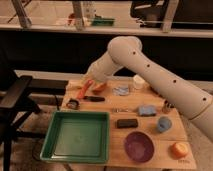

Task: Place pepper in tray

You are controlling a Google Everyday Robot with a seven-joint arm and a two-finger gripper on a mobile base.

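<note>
The slim orange-red pepper point(83, 90) is being let go by my gripper point(88, 83), a little above the left back part of the wooden table point(150, 100). The gripper is opening at the pepper's upper end. The green square tray point(77, 136) lies at the table's front left, below and in front of the pepper, with nothing in it. The arm reaches in from the right and covers part of the table's back.
A red-orange bowl point(100, 87) sits just right of the gripper. A dark bar point(94, 99) and a small black item point(73, 104) lie between pepper and tray. A purple bowl point(138, 146), black block point(127, 123), blue cup point(163, 124) and stubby orange object point(178, 149) stand to the right.
</note>
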